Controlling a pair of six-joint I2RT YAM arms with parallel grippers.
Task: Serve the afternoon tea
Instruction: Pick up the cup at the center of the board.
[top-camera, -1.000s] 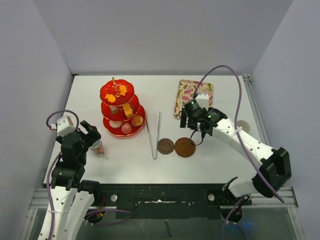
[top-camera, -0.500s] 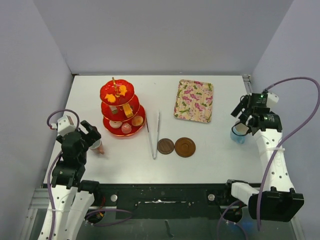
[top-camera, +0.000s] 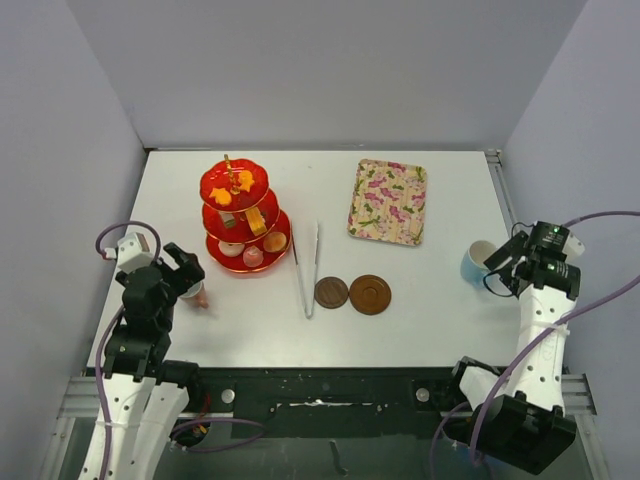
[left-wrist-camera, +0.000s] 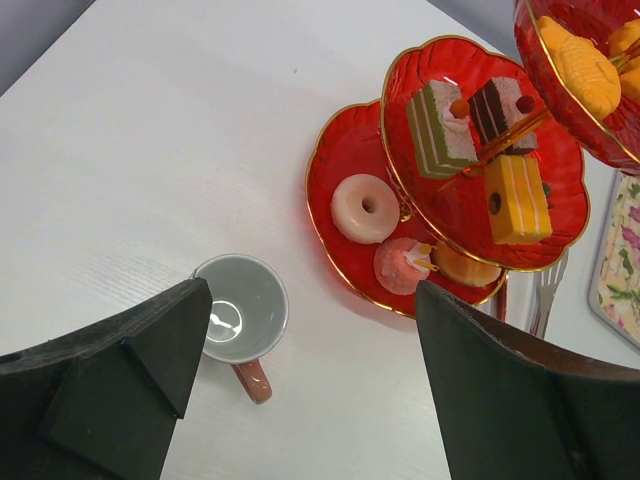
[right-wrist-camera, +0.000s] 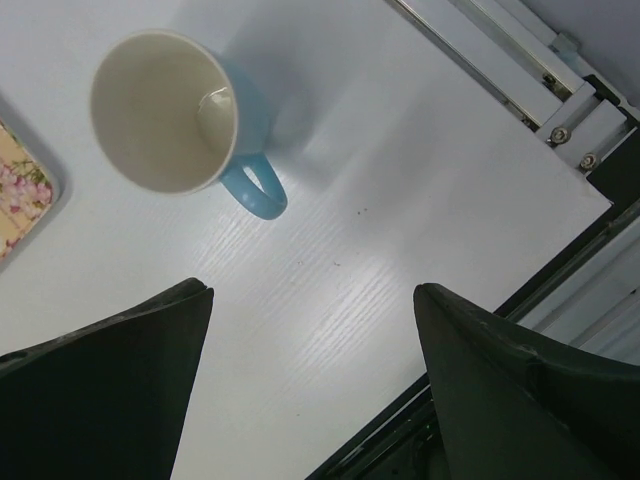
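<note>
Right now my left jaws are spread wide and hold nothing. Through the left wrist view the pink cup (left-wrist-camera: 240, 312) stands upright on the desk (top-camera: 250, 330) below the gap, close to one finger, and I cannot tell whether they touch. Just beyond it stands the red three-tier stand (left-wrist-camera: 350, 170). Its bottom tier holds a pale ring doughnut (left-wrist-camera: 365, 207) and a pink cake (left-wrist-camera: 403, 265). The middle tier holds a green layered slice (left-wrist-camera: 440, 122), a dark slice (left-wrist-camera: 500, 105) and a yellow striped slice (left-wrist-camera: 518, 198).

My right jaws are likewise spread and empty, hanging over the right edge of the desk. The light-blue cup (right-wrist-camera: 170, 110) sits apart from them, its handle on the side nearer my jaws, beside a corner of the floral tray (right-wrist-camera: 20, 200).

From above, the two brown saucers (top-camera: 331, 292) lie side by side near the middle of the desk, bare, with white tongs (top-camera: 308, 268) just to their left, between them and the stand. Both cups are well apart from the saucers, one at each side.
</note>
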